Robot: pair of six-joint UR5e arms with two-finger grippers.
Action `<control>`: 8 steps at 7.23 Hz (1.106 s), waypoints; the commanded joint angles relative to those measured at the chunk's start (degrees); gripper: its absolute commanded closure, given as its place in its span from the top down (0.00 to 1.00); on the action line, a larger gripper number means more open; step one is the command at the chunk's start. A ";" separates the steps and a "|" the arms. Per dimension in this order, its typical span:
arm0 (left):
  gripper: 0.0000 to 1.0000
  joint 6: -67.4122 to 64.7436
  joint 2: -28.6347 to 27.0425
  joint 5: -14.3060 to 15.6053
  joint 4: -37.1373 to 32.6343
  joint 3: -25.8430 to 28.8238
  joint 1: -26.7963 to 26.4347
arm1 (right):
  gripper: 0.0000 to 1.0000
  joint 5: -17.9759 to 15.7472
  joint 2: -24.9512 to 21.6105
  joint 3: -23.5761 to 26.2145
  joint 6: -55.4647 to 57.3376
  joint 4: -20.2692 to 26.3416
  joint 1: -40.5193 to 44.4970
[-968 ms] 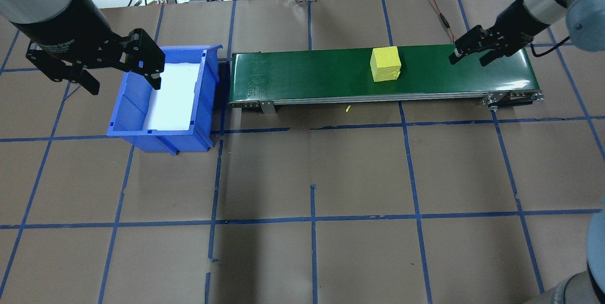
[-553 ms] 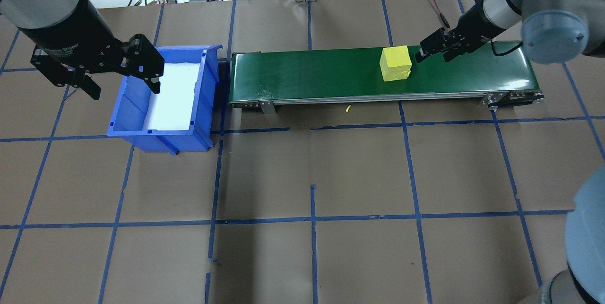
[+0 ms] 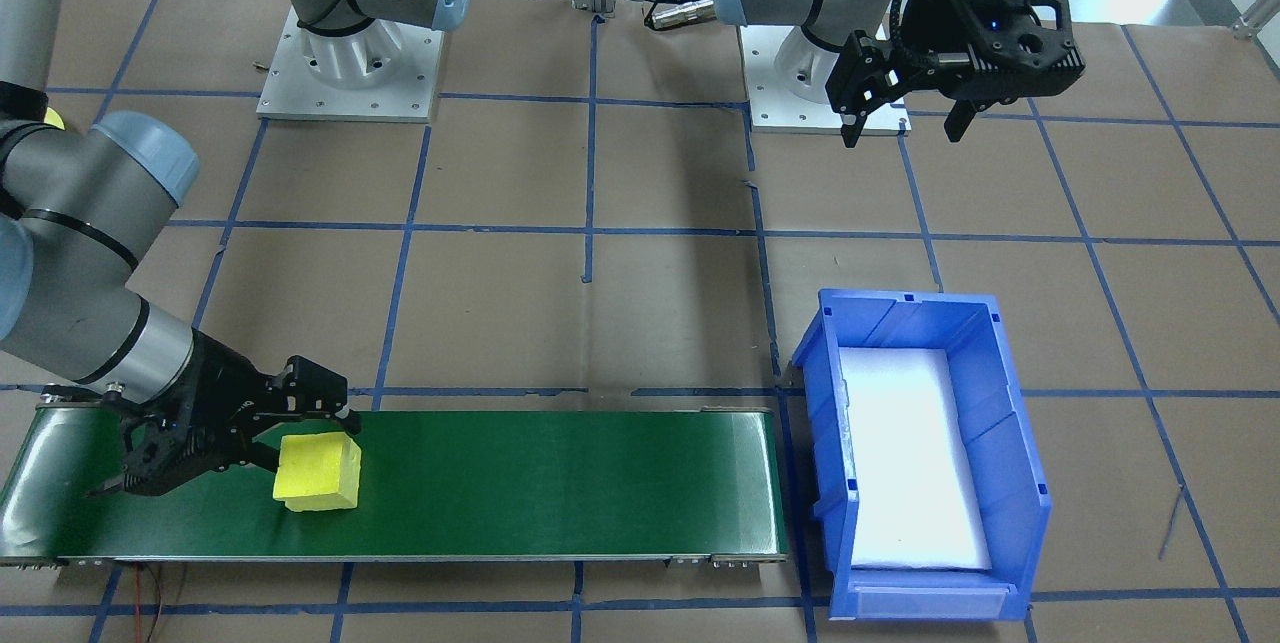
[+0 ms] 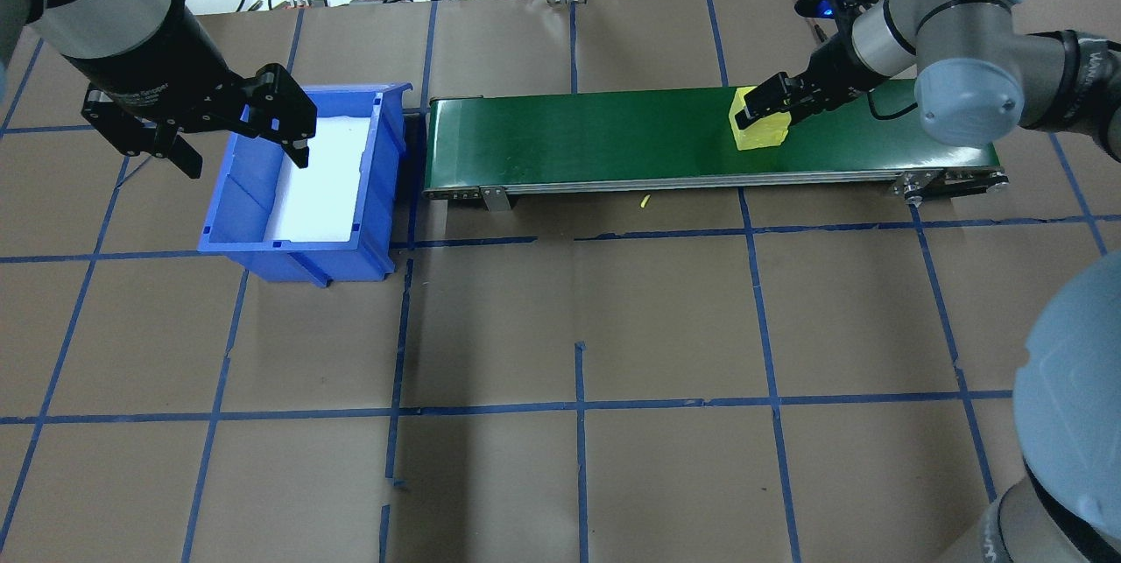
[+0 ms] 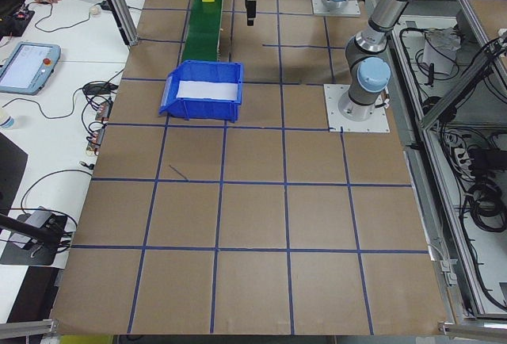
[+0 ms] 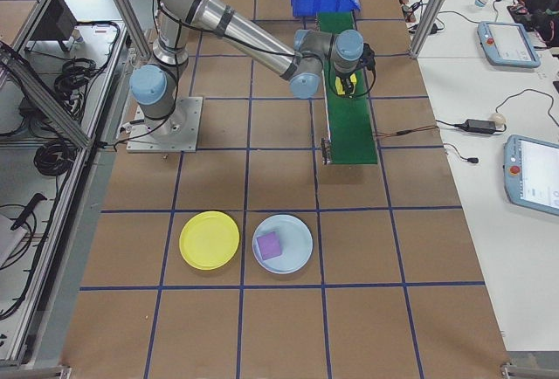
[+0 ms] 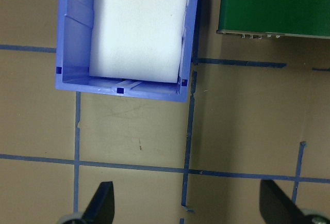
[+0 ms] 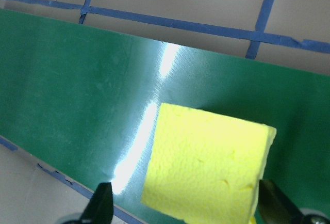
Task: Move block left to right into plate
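The right gripper [image 3: 225, 448] has its fingers [image 8: 103, 203] spread wide on either side of the yellow foam block [image 8: 206, 167], the tips low near the block's flanks but not pressing on it as far as the wrist view shows; one tip sits off the block's near-left corner, the other off its right edge. The block rests on the green conveyor belt [image 4: 613, 138], toward the end of the belt nearest this arm, and the black fingers overlap its top in the overhead view [image 4: 760, 105]. Out beyond the block the belt runs away from the fingers to the blue bin [image 4: 298, 186], which stands just off the belt's far end and has a white pad [image 7: 136, 25] lying in its bottom. On the robot-base side of the bin hangs the left gripper [image 4: 197, 130], its fingers [image 7: 100, 203] parted and holding nothing, well clear of the brown papered tabletop [image 4: 578, 327] with its blue tape grid. The yellow plate [image 6: 210, 239] lies far from both sets of fingers, on the tabletop past the belt's end on the right arm's side, just beside a pale blue plate [image 6: 282, 244] that carries a purple block [image 6: 270, 244].
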 commanded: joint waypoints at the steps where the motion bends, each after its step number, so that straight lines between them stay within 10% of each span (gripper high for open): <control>1: 1.00 2.56 -0.55 0.11 0.51 0.08 -0.25 | 0.96 -0.77 0.91 0.23 -0.17 -0.17 -0.21; 4: 0.79 2.90 -0.37 0.29 0.42 -0.01 -0.42 | 0.35 -7.80 0.66 -0.20 1.14 0.00 -1.26; 6: 0.51 3.17 -0.20 0.37 0.33 0.17 -0.42 | 0.30 -15.49 -3.01 -0.90 1.24 1.31 -9.30; 8: 0.41 3.26 0.07 1.34 0.42 -0.01 -0.51 | 0.28 -16.33 -7.15 -0.73 -4.01 12.61 -23.44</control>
